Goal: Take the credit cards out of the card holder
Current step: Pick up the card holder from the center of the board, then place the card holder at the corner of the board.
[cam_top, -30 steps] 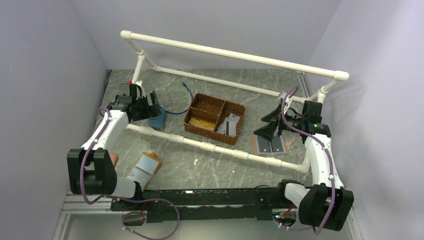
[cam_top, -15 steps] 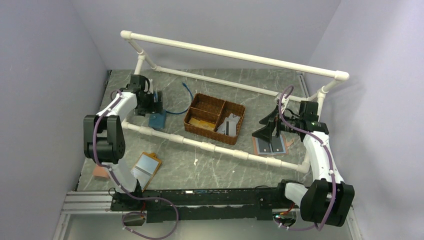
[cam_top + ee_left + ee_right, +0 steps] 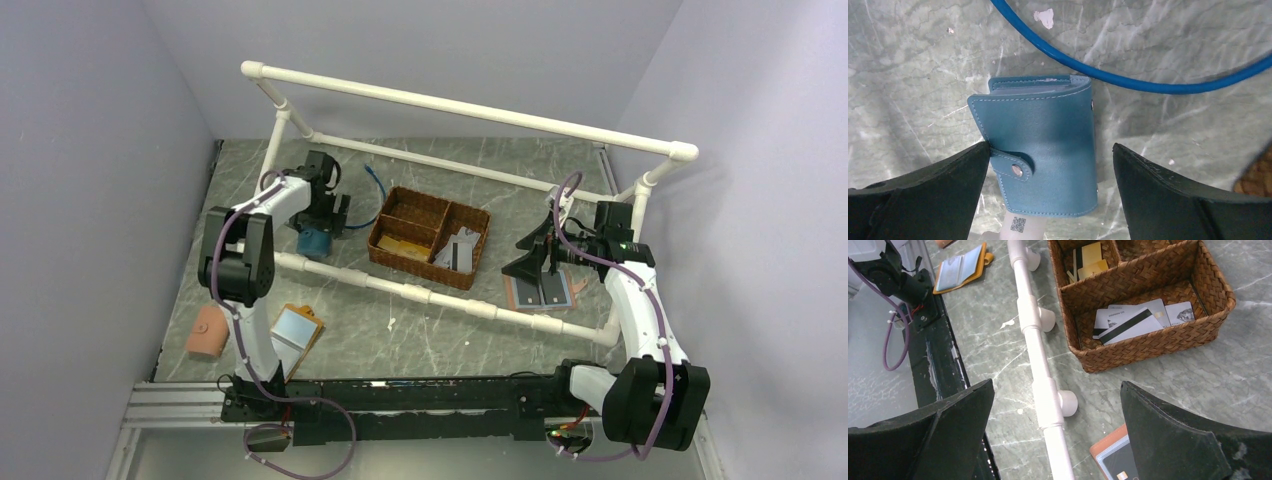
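Observation:
The slate-blue card holder (image 3: 1040,150) lies folded shut on the marble, its strap tab (image 3: 1013,166) snapped across the front. Its near edge rests over a white pipe. The credit cards are hidden inside; only pocket edges show at the holder's far end. My left gripper (image 3: 1050,146) hangs open right above it, one finger on each side, and the left fingertip (image 3: 979,152) is at the strap's root. In the top view the card holder (image 3: 316,242) sits under the left gripper (image 3: 328,214). My right gripper (image 3: 527,262) is open, holding nothing, far to the right.
A wicker basket (image 3: 474,247) with loose cards stands mid-table. A white pipe frame (image 3: 400,285) crosses the table. A blue cable (image 3: 372,185) curls behind the holder. A brown holder with grey cards (image 3: 540,290) lies below the right gripper. An orange-tan holder (image 3: 288,330) and a pink object (image 3: 205,332) lie near left.
The left arm has swung from the table's left side towards the middle and now sits over the blue holder, jaws wide. The right arm has barely moved.

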{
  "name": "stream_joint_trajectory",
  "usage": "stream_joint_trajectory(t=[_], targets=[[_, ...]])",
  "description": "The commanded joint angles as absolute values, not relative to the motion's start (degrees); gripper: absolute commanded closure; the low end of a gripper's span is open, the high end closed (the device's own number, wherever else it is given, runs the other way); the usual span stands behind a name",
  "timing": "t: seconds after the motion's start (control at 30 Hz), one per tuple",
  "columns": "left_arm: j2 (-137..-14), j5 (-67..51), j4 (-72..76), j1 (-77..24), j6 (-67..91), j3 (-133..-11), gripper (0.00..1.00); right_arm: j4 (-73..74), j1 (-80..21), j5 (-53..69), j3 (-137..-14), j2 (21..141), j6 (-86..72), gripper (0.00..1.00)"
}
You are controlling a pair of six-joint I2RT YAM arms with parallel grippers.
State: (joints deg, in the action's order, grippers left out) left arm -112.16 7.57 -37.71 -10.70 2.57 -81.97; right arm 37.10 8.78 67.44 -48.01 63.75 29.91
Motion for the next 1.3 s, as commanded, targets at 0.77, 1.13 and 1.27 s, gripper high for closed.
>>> stream_joint_trajectory(t=[0.77, 1.13, 1.27], targets=[[-97.2, 6.1, -34.5, -14.2, 5.2, -84.1, 0.88, 37.5, 7.6, 66.9, -50.3, 62.6, 32.5, 0.00], [-74.5, -25.9, -36.7, -17.9, 14.0, -69.3, 0.91, 37.7, 7.6, 67.7, -50.1, 62.7, 32.9, 0.00], [-67.5, -22.4, -38.2, -27.3, 18.7, -64.1, 0.92, 37.9, 7.6, 69.2, -50.0, 62.8, 33.5, 0.00]])
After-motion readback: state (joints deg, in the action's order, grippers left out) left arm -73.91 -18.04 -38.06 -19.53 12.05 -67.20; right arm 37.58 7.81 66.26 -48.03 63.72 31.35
